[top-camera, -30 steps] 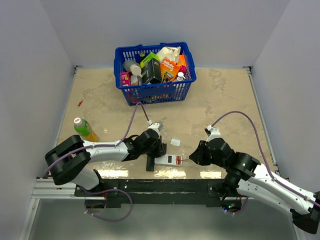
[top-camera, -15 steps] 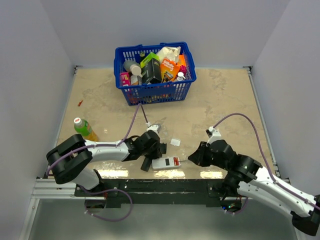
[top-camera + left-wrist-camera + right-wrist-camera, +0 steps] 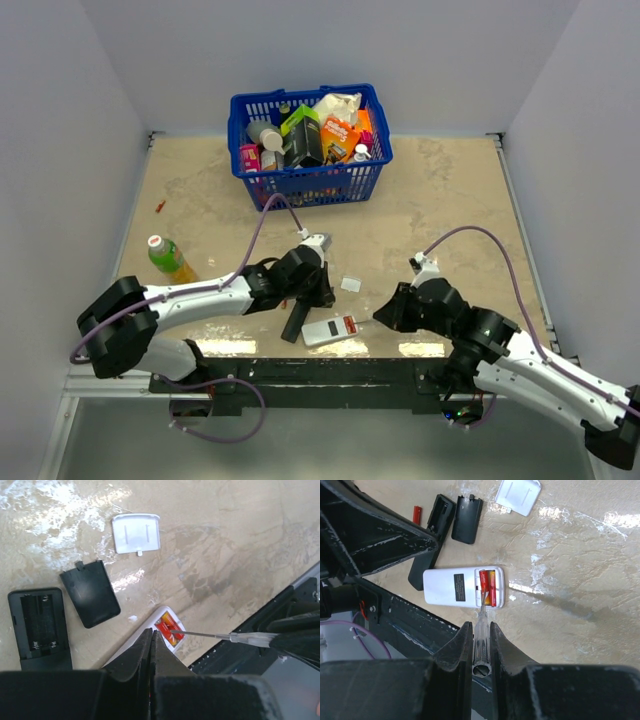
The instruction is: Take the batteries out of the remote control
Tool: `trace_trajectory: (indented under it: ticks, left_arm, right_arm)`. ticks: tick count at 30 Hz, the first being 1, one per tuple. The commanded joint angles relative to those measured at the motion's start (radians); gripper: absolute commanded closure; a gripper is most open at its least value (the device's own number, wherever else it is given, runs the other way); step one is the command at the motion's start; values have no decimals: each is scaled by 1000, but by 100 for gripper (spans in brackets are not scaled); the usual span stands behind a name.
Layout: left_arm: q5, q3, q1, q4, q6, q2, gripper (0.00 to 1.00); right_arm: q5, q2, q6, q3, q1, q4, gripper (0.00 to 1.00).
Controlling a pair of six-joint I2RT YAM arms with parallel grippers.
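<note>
Two red batteries (image 3: pixel 487 587) seated in open bay of white remote (image 3: pixel 452 587) on bench (image 3: pixel 580 555) | light, rigid, slick, likely to roll; pry at one end | right tool (image 3: pixel 481 628) clenched on screwdriver (image 3: pixel 481 617), tip at cells | left tool (image 3: pixel 151 636) pinched closed, empty

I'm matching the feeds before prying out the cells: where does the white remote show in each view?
Top external: white remote at the near table edge, between the arms.
Left wrist: bottom centre, mostly hidden behind the shut left pincer.
Right wrist: centre, at the tip of the screwdriver.
Shared landmark: white cover plate, lying apart from the remote.
</note>
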Motion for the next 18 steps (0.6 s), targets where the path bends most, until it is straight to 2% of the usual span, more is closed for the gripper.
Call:
trace_trajectory:
  ticks: [1,6,18]
  left_arm:
    - [64,-19,-16,4,-18,-44,95]
    - [91,-62,-43,41,-38,-34,95]
    - [29,-143,-49,61,-49,-8,96]
  right_arm:
    - [2,2,8,7,5,2,100]
    - [2,-19,11,5,5,-12,100]
    - [5,-10,12,-7,5,-4,100]
